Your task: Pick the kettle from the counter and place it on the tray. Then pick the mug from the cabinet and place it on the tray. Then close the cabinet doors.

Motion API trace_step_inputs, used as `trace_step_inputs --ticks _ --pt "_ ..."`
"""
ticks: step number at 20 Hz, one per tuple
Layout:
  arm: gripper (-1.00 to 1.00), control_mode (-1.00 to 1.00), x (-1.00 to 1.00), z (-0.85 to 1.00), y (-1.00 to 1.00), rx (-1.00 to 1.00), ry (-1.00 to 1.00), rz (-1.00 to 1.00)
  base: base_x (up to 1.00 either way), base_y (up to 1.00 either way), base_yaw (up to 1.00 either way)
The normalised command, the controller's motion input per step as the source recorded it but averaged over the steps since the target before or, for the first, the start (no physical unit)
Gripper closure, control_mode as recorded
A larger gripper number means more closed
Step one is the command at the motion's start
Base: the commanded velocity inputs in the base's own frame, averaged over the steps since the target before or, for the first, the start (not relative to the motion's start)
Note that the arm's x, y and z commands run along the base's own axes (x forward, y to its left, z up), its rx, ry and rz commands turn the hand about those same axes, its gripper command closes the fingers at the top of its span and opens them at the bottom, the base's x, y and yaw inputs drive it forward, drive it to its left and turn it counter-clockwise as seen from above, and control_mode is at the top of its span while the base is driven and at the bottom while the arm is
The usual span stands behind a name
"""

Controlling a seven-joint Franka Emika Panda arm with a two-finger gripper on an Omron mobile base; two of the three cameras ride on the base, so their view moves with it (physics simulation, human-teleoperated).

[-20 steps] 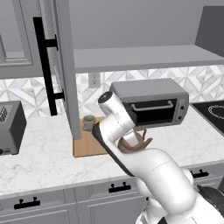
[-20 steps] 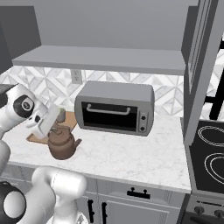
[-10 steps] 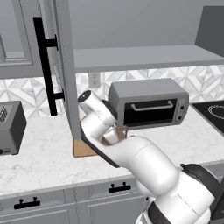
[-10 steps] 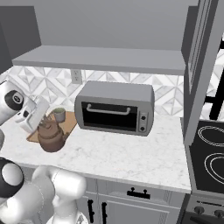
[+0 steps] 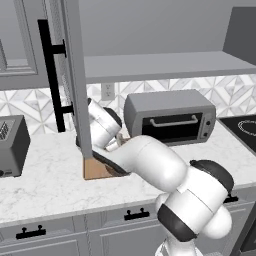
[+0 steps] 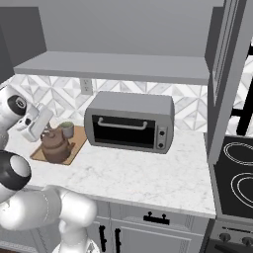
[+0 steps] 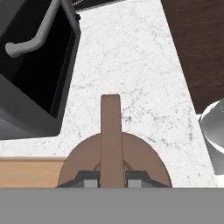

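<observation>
Two dark fingertips show at the bottom of the hand view, one on each side of the flat brown handle of the kettle, pressed against it, so the gripper is pinching that handle. The kettle's round brown body lies directly below the hand, and a strip of the light wooden tray runs along its left side in that view, with the white marble counter beyond it. Further along sits the dark open front of the toaster oven with its curved grey bar handle. From the right base view, the kettle is held just over the tray near the left end of the counter, with the white hand of the arm angled down over its top. The mug stands on the tray, just behind the kettle and close to the oven's left side. The toaster oven sits against the tiled wall in the middle of the counter, under the grey shelf of the cabinet. In the left base view, the arm bends across the tray, hiding the kettle. One cabinet door with a long black bar handle stands open, swung out in front of the tray's left edge. A toaster sits well apart at the far left.
</observation>
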Motion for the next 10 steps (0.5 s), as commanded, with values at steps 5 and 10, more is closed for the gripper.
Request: trace_step_inputs --ticks 5,10 --pt "1.0 -1.0 0.41 0.0 0.32 0.0 0.0 0.0 0.0 0.0 0.0" --pt "1.0 -1.0 0.38 -0.07 0.22 0.0 0.0 0.0 0.0 0.0 0.0"
